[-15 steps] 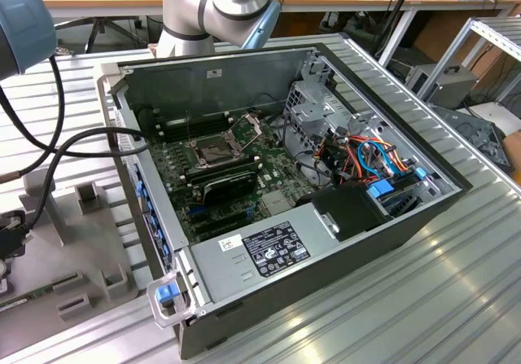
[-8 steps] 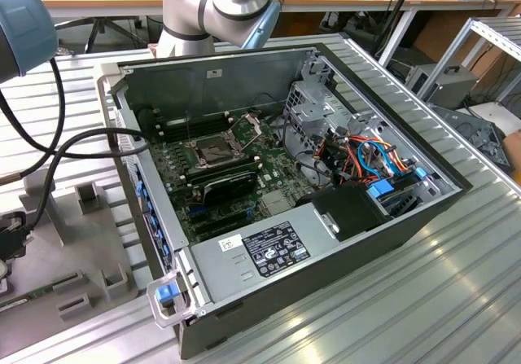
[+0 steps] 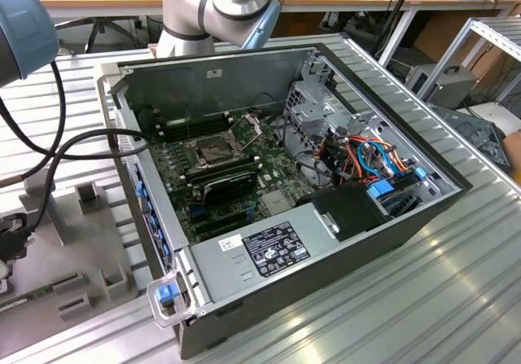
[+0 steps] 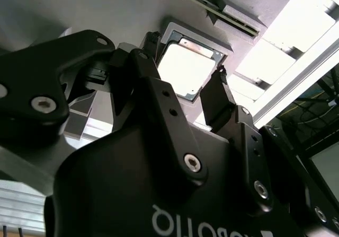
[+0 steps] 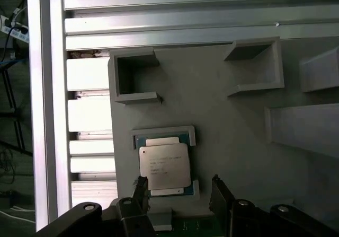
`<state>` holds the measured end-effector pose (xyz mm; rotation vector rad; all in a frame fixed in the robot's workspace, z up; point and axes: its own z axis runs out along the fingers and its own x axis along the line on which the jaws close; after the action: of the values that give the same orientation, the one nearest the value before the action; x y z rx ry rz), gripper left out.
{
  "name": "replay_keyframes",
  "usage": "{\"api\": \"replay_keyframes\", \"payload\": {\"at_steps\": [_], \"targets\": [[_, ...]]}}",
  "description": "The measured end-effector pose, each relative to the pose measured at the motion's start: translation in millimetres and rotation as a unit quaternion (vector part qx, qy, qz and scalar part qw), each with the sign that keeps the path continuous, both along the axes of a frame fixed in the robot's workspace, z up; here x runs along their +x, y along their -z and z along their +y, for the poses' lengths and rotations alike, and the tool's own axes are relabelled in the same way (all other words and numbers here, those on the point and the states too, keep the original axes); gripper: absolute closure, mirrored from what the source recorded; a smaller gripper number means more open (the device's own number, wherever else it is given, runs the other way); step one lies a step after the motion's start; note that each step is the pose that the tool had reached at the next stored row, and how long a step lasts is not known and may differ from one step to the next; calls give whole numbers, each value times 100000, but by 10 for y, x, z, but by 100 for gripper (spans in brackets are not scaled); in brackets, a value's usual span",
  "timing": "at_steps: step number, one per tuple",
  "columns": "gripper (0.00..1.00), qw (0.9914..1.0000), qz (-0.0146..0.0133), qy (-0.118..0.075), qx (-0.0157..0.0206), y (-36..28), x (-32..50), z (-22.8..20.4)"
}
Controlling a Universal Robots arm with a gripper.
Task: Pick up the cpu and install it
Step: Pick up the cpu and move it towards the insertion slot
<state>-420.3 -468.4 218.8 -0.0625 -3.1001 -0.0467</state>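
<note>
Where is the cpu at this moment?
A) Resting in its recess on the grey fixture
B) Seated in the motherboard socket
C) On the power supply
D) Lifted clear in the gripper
A: in the first wrist view the cpu lies flat in its framed recess on the grey fixture, with the gripper open astride it, not lifting it.

Cpu (image 5: 164,165) in tray (image 5: 233,141), beside computer case (image 3: 366,258) on table (image 3: 456,299).
The cpu lies flat in a tray pocket, the end effector (image 5: 178,186) over it with a finger either side; the tray sits to the exterior view's left of the computer case.
</note>
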Motion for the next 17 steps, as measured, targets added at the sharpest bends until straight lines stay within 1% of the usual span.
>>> {"api": "replay_keyframes", "payload": {"at_steps": [5,8,10,13,17], "targets": [[40,100000,5,5,-2,24,-1,0],[40,100000,7,3,-1,40,-41,5],[40,100000,6,7,-5,45,-48,22],[40,100000,1,-5,3,53,-49,62],[40,99999,8,-363,-5,65,-48,70]]}}
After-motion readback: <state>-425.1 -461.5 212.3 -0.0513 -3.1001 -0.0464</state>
